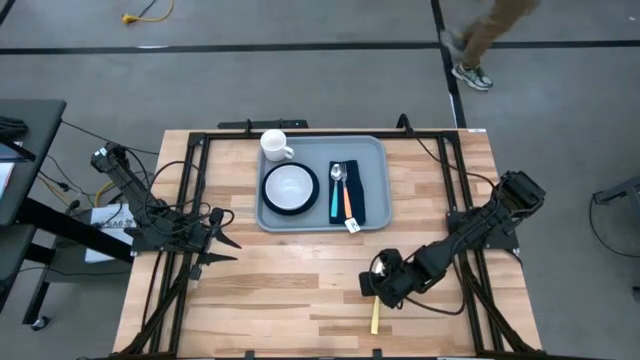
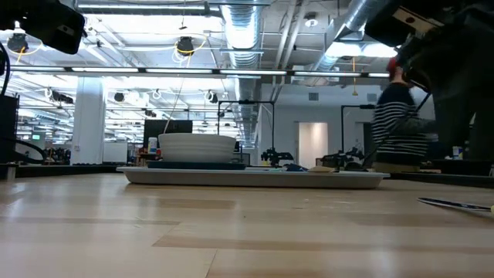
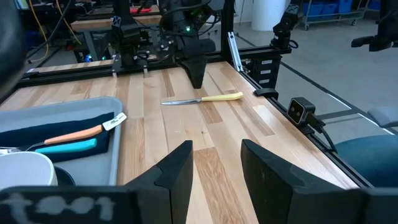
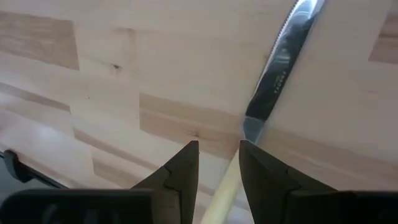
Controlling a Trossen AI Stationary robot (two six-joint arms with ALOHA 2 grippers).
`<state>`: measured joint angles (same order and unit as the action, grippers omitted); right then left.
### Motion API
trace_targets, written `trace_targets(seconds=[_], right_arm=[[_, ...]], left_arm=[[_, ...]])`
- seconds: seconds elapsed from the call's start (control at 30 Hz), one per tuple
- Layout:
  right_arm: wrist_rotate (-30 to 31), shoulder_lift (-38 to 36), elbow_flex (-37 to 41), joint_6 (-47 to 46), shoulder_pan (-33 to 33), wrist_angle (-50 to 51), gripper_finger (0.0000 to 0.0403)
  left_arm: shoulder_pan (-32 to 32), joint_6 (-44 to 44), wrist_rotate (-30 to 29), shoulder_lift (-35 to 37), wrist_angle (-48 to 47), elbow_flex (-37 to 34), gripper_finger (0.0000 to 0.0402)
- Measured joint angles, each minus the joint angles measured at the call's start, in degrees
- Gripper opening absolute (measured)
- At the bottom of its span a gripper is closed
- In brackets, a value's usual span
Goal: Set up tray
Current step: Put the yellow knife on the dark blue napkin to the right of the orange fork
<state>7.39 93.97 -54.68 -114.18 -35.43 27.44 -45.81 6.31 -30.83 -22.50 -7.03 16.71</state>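
The right gripper (image 4: pixel 217 163) stood parted astride the yellow-handled knife (image 1: pixel 375 317), not yet clamped; the left gripper (image 3: pixel 216 163) waited released at nine o'clock. At twelve o'clock the tray (image 1: pixel 375 150) held a mug (image 1: pixel 275 146), a bowl (image 1: pixel 290 183) on a plate (image 1: pixel 268 198), and a napkin (image 1: pixel 356 181) bearing cutlery. A small tag (image 3: pixel 116 121) was unreadable.

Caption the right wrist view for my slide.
Right gripper open just above a yellow-handled knife lying on the wooden table, its handle between the fingers.
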Motion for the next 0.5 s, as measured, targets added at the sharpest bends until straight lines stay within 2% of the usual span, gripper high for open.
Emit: trace_targets(seconds=[0.27,0.5], right_arm=[[-2.82,0.00,0.00,-1.11,0.71,3.63,0.0106],[-2.92,0.00,0.00,-1.41,0.71,3.80,0.0106]], left_arm=[[-0.01,0.02,0.02,0.00,-0.02,0.00,0.0126],[-0.01,0.02,0.02,0.00,-0.02,0.00,0.0126]])
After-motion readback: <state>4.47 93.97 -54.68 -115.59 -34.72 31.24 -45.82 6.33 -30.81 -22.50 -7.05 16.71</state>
